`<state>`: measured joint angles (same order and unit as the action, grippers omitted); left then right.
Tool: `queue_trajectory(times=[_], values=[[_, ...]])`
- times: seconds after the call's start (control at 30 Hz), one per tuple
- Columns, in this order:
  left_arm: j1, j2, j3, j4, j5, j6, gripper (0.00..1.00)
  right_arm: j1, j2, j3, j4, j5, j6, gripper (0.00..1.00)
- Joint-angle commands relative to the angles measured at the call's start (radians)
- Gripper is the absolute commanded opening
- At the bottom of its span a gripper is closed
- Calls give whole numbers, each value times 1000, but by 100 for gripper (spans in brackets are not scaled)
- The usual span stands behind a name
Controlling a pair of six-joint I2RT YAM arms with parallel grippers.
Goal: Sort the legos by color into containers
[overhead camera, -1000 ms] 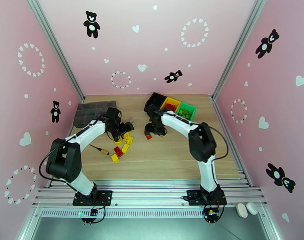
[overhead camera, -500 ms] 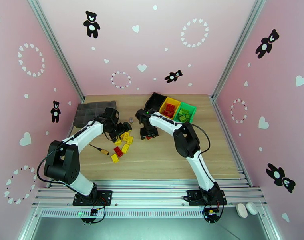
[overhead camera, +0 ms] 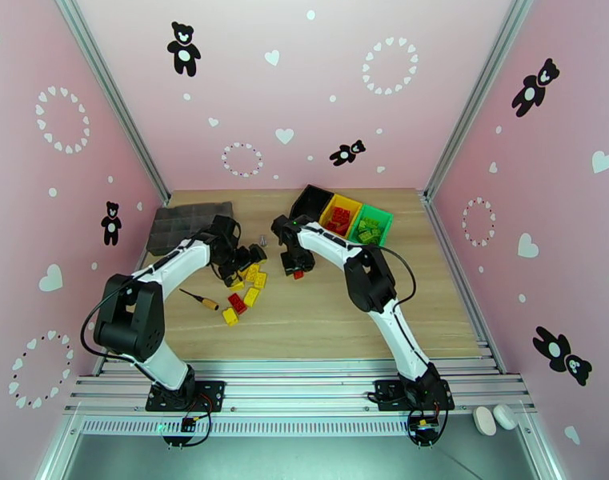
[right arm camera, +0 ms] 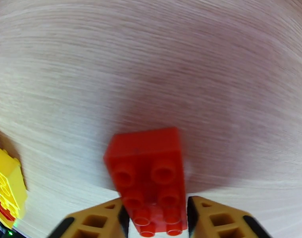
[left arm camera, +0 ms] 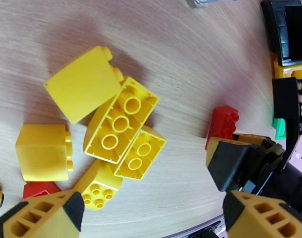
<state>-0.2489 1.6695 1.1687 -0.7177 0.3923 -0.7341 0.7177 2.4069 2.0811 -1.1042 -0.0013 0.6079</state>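
Between the fingertips of the right gripper point(right arm camera: 155, 215), on the table point(right arm camera: 210, 56) near the containers point(overhead camera: 307, 203), lies a red brick point(right arm camera: 147, 163); long axis pointing away from the wrist, near end pinched by the jaws.

Wooden table point(overhead camera: 328, 314) with legos point(overhead camera: 254, 278) and containers point(overhead camera: 308, 203)

No readable text, no labels, no numbers

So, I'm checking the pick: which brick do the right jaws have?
The red brick lying alone on bare wood, gripped at its sides; the other loose bricks, mostly yellow, are heaped by the left jaws.
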Motion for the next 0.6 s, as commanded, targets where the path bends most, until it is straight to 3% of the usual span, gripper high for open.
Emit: queue_trajectory(times=[0.0,0.57], values=[[7,32,51,6,25,-3,98,-15,1,25,-9,-12,0,32],[-110,356,447,142,257,-115,96,-228,-189,-76,127,-165,85,26]])
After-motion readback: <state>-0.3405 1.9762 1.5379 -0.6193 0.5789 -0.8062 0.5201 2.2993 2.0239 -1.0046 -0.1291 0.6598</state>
